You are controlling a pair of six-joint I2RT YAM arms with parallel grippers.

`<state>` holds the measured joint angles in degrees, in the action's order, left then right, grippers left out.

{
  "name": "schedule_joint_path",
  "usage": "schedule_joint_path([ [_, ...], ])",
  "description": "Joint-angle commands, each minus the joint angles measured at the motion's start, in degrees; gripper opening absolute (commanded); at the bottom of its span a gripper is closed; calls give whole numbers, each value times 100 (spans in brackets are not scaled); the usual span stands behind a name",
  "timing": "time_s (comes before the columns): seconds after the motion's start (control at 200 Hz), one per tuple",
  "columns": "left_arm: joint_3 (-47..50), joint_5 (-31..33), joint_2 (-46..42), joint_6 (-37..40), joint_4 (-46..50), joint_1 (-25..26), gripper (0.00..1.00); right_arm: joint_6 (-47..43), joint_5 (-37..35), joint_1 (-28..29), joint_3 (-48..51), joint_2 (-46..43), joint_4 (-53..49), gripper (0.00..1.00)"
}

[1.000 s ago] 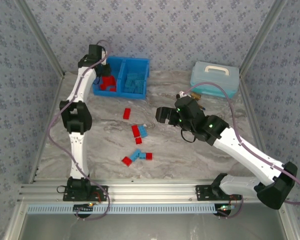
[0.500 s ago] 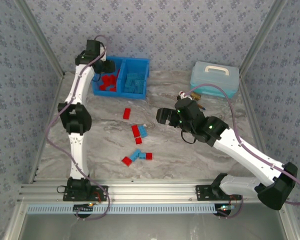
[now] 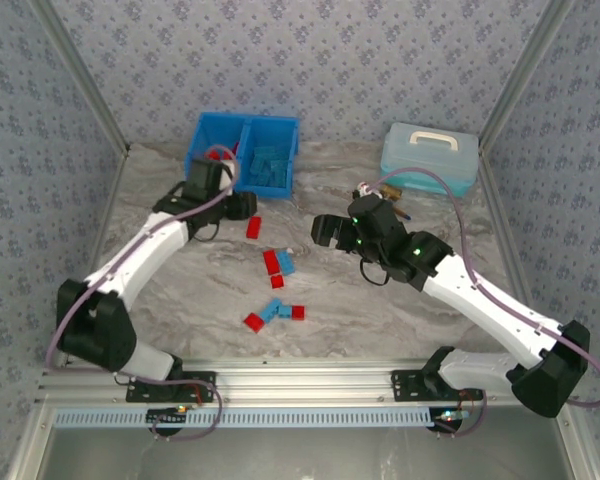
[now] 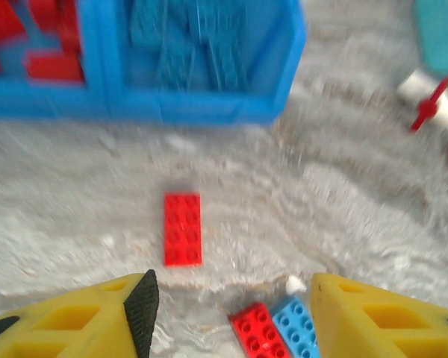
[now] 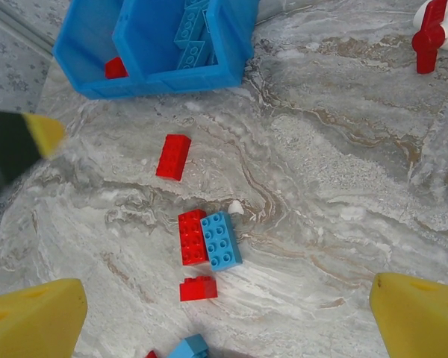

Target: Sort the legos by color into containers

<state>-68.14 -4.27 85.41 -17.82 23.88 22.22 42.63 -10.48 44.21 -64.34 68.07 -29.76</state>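
The blue bin (image 3: 193, 163) stands at the back left; its left compartment holds red legos (image 3: 216, 155), its right one light blue legos (image 3: 270, 165). My left gripper (image 3: 242, 206) hovers in front of the bin, open and holding nothing (image 4: 230, 294). Just ahead of it lies a red lego (image 4: 183, 229), with a red lego (image 4: 260, 333) and a blue lego (image 4: 295, 328) side by side farther off to the front right. My right gripper (image 3: 325, 230) stands wide open (image 5: 228, 306) to the right of that red lego (image 5: 192, 236) and blue lego (image 5: 221, 240). A small red lego (image 5: 198, 288) lies near them.
Three more loose legos, red (image 3: 253, 322), blue (image 3: 273, 310) and red (image 3: 297, 312), lie nearer the front edge. A pale teal lidded box (image 3: 429, 158) stands at the back right. A small red-and-white bottle (image 5: 433, 30) lies behind the right gripper.
My left arm has swung from over the bin's red compartment out over the table in front of the bin, and its jaws have opened. The right arm has hardly moved.
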Motion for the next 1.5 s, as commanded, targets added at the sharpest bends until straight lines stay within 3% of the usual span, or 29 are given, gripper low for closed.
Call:
schedule_joint_path([
  [0.0, 60, 96, 662, -239, -337, 82, 64, 8, 147, -35, 61, 87, 96, 100],
  [0.205, -611, 530, 2043, -24, -239, 89, 79, 84, 61, -11, 88, -37, -28, 100],
  [0.305, -931, 584, 2553, 34, -99, 99, 79, 97, -39, 8, 114, -148, -105, 100],
  [0.39, -997, 543, 2794, -23, -166, 99, 72, 146, -120, 9, 173, -245, -140, 100],
  [0.55, -940, 503, 2955, -81, -211, 116, 46, 176, -114, 18, 225, -283, -136, 100],
  [0.74, -707, 494, 2557, -38, -202, 184, 31, 186, -87, 27, 216, -248, -94, 100],
  [0.974, -902, 917, 1196, 164, 123, 187, 28, 208, -78, 35, 218, -219, -91, 100],
  [1.114, -1438, 1057, 888, 411, 179, -145, 29, 220, -77, 52, 220, -216, -75, 100],
  [1.274, -2261, 812, 1437, 606, 106, -760, 30, 220, -77, 75, 194, -234, -98, 100],
  [1.499, -4501, 737, 3300, 875, 631, -1262, 30, 258, -178, 147, 161, -351, -205, 100],
])
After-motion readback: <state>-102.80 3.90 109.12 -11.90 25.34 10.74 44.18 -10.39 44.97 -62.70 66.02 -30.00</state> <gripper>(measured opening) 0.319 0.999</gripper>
